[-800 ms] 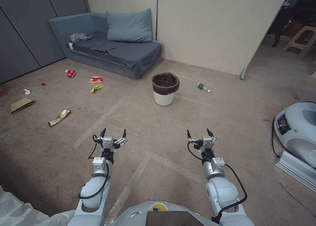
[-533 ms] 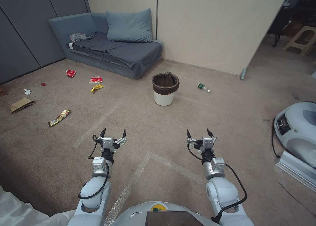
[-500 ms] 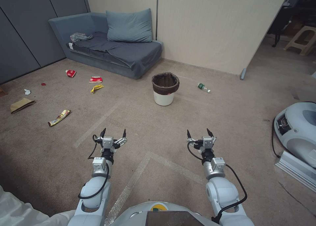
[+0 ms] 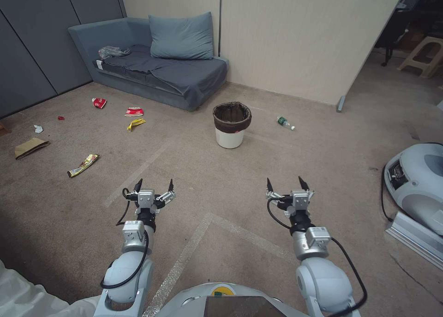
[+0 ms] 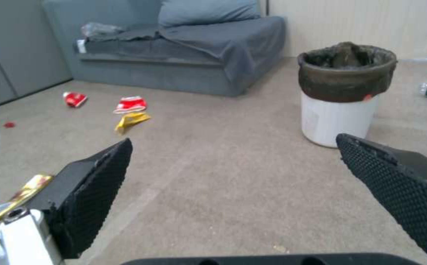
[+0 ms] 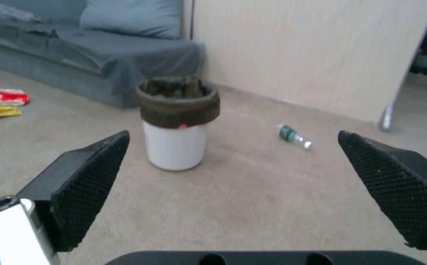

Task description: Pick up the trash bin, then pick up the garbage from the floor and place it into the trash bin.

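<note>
White plastic trash bin, dark liner over rim, stood upright on the carpet well ahead of both arms, roughly midway between them. Left gripper and right gripper hovered low, jaws spread wide, empty. Neither was clearly nearer.

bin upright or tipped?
Upright. The trash bin stands on its base on the carpet, liner-wrapped rim on top. Both wrist views agree. How full it is: cannot tell.

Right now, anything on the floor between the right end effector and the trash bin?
Nothing. In the head view, only bare carpet lies between the right end effector and the trash bin; the right wrist view agrees. The bottle lies off to the bin's right.
</note>
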Robot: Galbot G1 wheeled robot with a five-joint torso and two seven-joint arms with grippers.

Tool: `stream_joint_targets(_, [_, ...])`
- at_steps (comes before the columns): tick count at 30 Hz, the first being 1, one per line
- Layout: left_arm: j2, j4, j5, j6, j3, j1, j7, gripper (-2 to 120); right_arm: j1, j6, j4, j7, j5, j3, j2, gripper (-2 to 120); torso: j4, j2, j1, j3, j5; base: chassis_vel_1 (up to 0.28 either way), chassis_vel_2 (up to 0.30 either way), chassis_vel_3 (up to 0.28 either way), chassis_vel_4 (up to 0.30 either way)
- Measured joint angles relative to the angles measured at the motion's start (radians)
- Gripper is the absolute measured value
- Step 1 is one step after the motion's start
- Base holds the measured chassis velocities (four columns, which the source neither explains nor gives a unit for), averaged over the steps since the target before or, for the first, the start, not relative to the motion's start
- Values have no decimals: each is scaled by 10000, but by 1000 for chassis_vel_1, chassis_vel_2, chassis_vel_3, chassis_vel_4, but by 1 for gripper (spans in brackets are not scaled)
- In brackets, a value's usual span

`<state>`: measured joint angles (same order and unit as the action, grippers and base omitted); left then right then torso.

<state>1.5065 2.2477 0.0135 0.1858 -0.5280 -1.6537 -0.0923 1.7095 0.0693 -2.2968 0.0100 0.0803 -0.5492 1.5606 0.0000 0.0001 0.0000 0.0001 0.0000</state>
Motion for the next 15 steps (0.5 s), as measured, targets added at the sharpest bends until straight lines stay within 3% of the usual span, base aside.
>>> stream_joint_targets(1, [0,0,0,0,0,0,0,100,0,0,0,0,0,0,0,100,0,0,0,0,0,0,0,0,0])
stream_joint_targets(7, [58,1769,107,1363,167,-747,-667,100,1002,450,-1842,89,535,11,395,100,0,0,0,-1,-1,0,0,0,0])
stream_joint_targets(11, [91,2551,168,2120,255,-1169,-1047,100,1238,565,-2134,109,661,14,484,100,0,1,0,-3,5,0,0,0,0])
stream_joint_targets(15, [117,2615,199,2480,372,-1380,-1225,100,1246,571,-2145,111,666,19,494,100,3,0,0,-2,1,0,0,0,0])
